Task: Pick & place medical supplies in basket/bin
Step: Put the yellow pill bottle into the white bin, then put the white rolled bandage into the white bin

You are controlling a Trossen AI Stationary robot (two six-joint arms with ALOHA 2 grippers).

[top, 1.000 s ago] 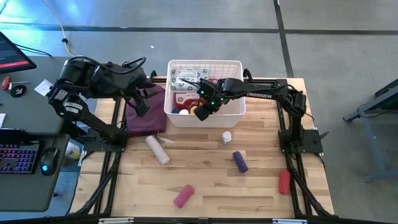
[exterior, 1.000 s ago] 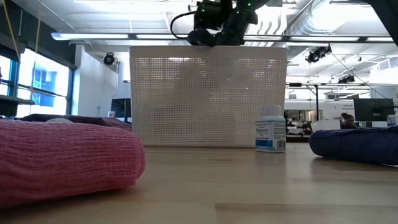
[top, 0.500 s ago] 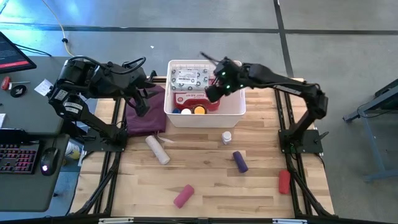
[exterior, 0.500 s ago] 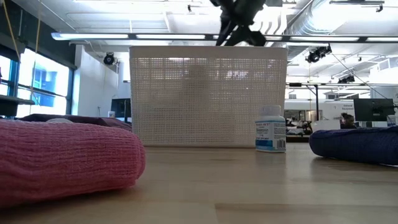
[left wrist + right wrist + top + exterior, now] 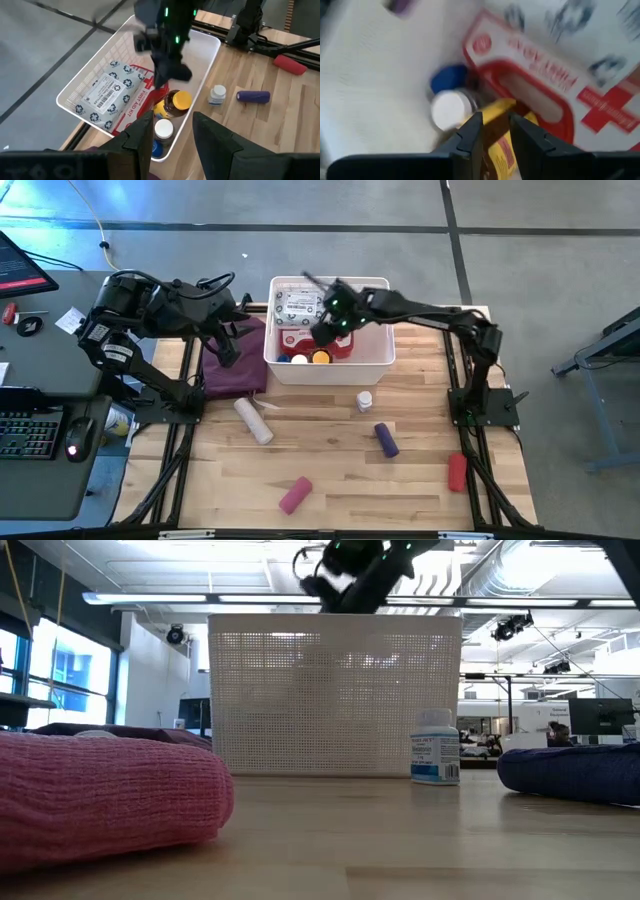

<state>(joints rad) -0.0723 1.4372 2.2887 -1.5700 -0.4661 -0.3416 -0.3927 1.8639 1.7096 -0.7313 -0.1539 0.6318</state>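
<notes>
The white slotted basket (image 5: 380, 356) stands at the table's far middle. In it are the grey-white wipes packet (image 5: 298, 305), the red first-aid case (image 5: 300, 338), an amber jar with a yellow lid (image 5: 320, 358) and two small bottles (image 5: 298, 360). My right gripper (image 5: 326, 330) hovers open above the basket's middle, over the jar (image 5: 495, 130), touching nothing. My left gripper (image 5: 172, 135) waits open over the maroon pouch (image 5: 235, 362), left of the basket. On the table lie a small bottle (image 5: 365, 399) and beige (image 5: 253, 420), purple (image 5: 386, 439), pink (image 5: 295, 494) and red (image 5: 457, 471) rolls.
The low view shows the basket's near wall (image 5: 335, 695), with the small bottle (image 5: 435, 747) upright in front of it. The pink roll (image 5: 100, 795) and the purple roll (image 5: 570, 772) lie nearer. A desk with a keyboard (image 5: 25, 430) stands beyond the table's left edge.
My right gripper was low inside the basket by its near wall, at the amber jar. It rose out of the basket and swung toward the far right corner. Then it came back left over the basket's middle. The jar stays in the basket.
</notes>
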